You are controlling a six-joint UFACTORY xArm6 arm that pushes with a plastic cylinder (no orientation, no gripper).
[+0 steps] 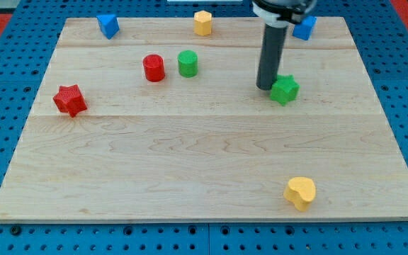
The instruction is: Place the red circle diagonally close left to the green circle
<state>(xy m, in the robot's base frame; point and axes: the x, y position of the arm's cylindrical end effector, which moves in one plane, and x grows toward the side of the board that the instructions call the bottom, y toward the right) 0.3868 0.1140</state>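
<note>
The red circle [154,68] stands on the wooden board [204,156] at the upper left of centre. The green circle [188,63] is just to its right and slightly higher, a small gap between them. My tip [264,86] is at the end of the dark rod, well to the right of both circles, touching or almost touching the left side of the green star [285,90].
A red star [69,100] lies at the view's left. A blue block [108,25] and a yellow hexagon [202,23] sit near the top edge. Another blue block [304,27] is at the top right behind the rod. A yellow heart [300,193] is at the bottom right.
</note>
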